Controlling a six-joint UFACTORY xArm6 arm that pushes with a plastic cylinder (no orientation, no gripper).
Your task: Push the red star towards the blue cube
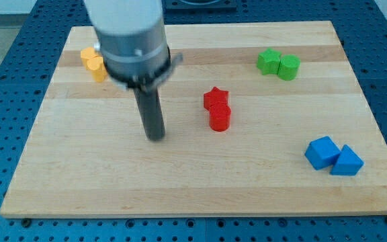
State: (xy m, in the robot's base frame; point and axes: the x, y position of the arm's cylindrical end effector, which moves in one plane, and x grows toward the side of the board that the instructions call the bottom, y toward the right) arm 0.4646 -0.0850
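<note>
My tip (156,137) stands left of the red star (216,98), apart; there is no hand. A red cylinder (220,118) touches the star and may go along toward the blue cube (322,152).

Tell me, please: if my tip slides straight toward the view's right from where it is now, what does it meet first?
Probably the red cylinder. My tip sits left of it and slightly lower in the view, so it may only graze the cylinder's lower edge. The red star lies above that line.

Grey cyl. housing, dark rod (154,114)
</note>
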